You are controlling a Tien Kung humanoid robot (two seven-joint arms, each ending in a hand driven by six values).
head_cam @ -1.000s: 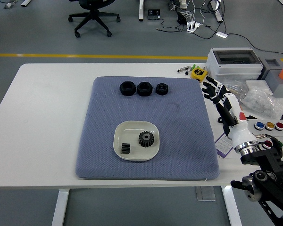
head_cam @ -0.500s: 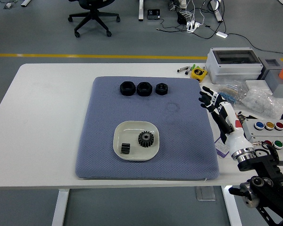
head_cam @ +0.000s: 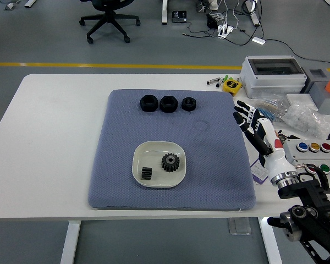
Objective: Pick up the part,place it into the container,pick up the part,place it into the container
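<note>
A grey floor [head_cam: 55, 44] crossed by a yellow line [head_cam: 99, 65] is seen beyond a white table [head_cam: 49, 137] with rounded corners. The base of a black chair [head_cam: 107, 19] and loose cables [head_cam: 225, 25] are seen on the floor at the top.

Most of the table's middle is covered by a blue-grey mat [head_cam: 209, 170], square and finely dimpled; a faint ring mark is seen on it right of centre. No writing can be read anywhere.

At the table's right side a grey box [head_cam: 272, 74] with a clear lid is placed, with crumpled clear plastic [head_cam: 305, 118] in front of it and a panel [head_cam: 316, 148] of round coloured buttons nearer the edge. A small yellow object [head_cam: 231, 85] lies just left of the box.

The right arm [head_cam: 311, 220], black and jointed, is brought in from the lower right corner. Its right hand [head_cam: 257, 127], white with black finger joints, is held over the mat's right edge, fingers spread and nothing gripped.

A white dish [head_cam: 140, 154], a rounded square with a glossy rim, is set on the mat's lower middle. Two black parts lie inside it: a toothed gear [head_cam: 170, 161] right of centre and a smaller ribbed part [head_cam: 147, 173] at the lower left, apart from each other.

Three black nuts [head_cam: 168, 103], hexagonal and hollow, are lined up in a row near the mat's far edge, the rightmost the smallest.
</note>
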